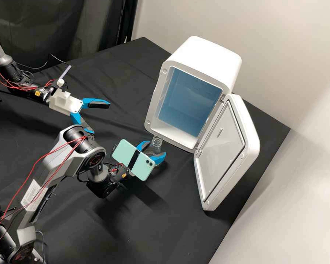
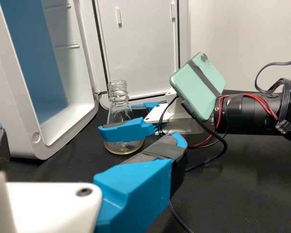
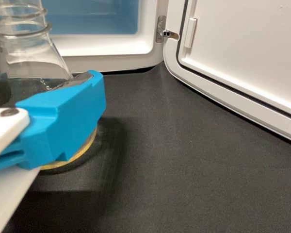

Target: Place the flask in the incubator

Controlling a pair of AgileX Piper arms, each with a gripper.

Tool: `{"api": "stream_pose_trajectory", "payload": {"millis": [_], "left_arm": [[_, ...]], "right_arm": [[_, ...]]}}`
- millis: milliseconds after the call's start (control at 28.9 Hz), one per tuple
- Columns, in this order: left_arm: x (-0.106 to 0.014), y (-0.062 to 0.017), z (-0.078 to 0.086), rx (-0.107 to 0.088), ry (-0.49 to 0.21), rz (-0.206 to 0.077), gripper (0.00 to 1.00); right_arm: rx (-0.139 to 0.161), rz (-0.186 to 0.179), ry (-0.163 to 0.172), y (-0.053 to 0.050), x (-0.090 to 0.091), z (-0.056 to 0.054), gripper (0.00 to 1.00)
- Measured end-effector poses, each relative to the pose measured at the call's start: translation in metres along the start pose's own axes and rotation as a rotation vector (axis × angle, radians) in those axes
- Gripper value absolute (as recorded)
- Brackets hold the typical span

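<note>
A clear conical flask (image 1: 156, 143) stands on the black bench just in front of the open white incubator (image 1: 209, 58), whose inside is blue. My right gripper (image 1: 152, 151) is shut on the flask, one blue finger (image 3: 63, 116) pressed against its sloped side and the other behind it. The left wrist view has the flask (image 2: 117, 109) upright with its base on the bench, between those fingers. My left gripper (image 1: 99, 118) hovers open and holds nothing, back to the left of the flask and well apart from it.
The incubator door (image 1: 227, 154) hangs wide open on the right, reaching close to the bench's right edge. A mint-green phone (image 1: 134, 159) is strapped to the right arm's wrist. Red cables (image 1: 29, 172) run along both arms. Open bench lies in front.
</note>
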Motion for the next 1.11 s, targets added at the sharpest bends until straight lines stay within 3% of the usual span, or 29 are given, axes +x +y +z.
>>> {"api": "stream_pose_trajectory", "payload": {"millis": [726, 1107], "left_arm": [[0.0, 0.0014, 0.0, 0.0, -0.001, 0.005, 1.0], [0.0, 0.0014, 0.0, -0.002, -0.001, 0.005, 1.0]], "right_arm": [[0.0, 0.002, 0.002, 0.0, 0.001, 0.0, 0.0], [0.001, 0.029, -0.017, 0.013, 0.011, 0.005, 0.0]]}}
